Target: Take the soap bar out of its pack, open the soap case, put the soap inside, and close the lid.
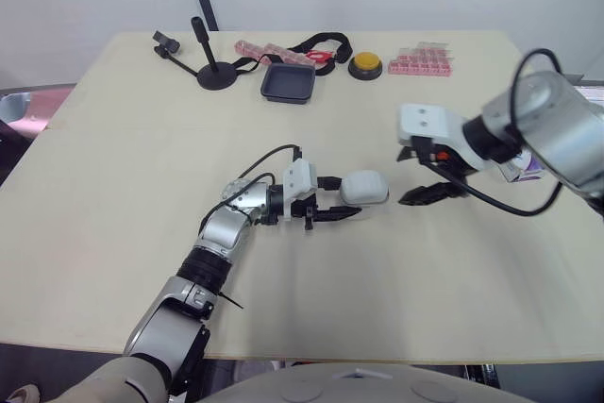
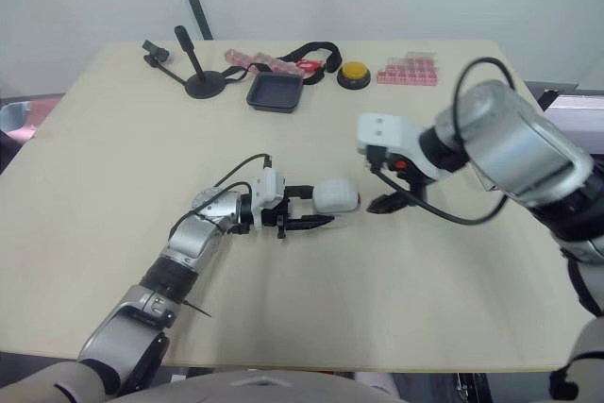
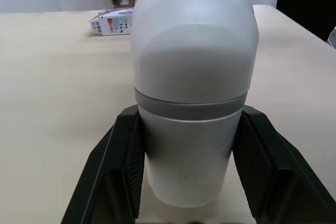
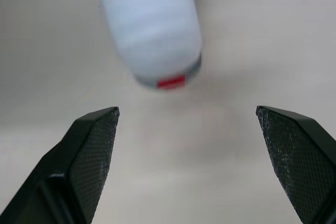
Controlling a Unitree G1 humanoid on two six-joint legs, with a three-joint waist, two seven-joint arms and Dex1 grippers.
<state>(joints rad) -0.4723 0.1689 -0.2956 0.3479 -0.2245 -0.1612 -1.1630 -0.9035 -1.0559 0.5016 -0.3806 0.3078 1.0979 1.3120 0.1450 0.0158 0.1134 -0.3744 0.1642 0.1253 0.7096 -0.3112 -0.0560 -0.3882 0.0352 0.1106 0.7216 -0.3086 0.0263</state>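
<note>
- The left gripper [image 1: 344, 199] has its 2 fingers clamped on the sides of the closed white soap case [image 1: 364, 187], low on the table [image 1: 113, 186].
- Just beside the case's free end, the right gripper [image 1: 420, 176] hangs spread wide, holding nothing.
- Beyond that gripper from the case lies the soap pack [image 1: 521, 169].
- Far behind the case sits a black tray [image 1: 288, 83].

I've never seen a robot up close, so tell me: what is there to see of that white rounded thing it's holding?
It is the soap case, a smooth white plastic-looking capsule with rounded ends, a grey band round its middle and a small red mark at one end. It is closed. It lies lengthwise on the table, clamped between the black jaws of the left gripper. The right gripper stands open just beyond its far end, not touching it.
</note>
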